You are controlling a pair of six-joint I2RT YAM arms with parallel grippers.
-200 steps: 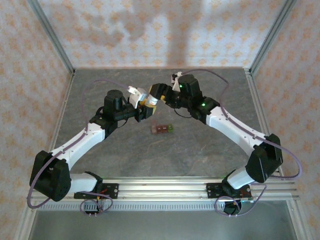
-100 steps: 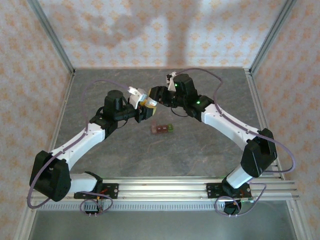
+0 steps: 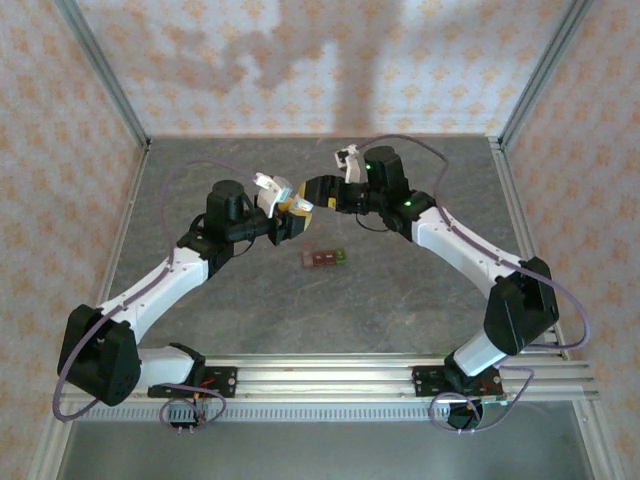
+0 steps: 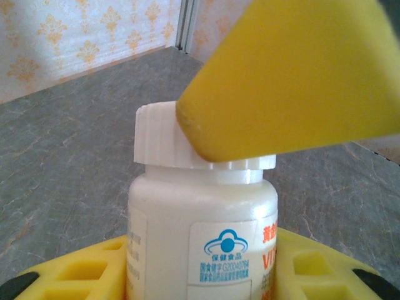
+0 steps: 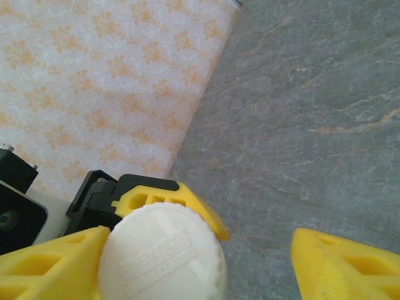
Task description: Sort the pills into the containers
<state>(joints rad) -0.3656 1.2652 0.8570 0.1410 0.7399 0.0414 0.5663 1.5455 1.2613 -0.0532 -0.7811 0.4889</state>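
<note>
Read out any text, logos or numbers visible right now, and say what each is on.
"VIT": orange letters, cut off at the bottle's curved edge, on the label of the white bottle.
Blue emblem with small characters beneath, same label: too small to read.
Raised marks on the cap: too blurred to read.

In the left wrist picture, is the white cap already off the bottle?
No, the white cap sits closed on the neck of the bottle, above its printed label.
</note>
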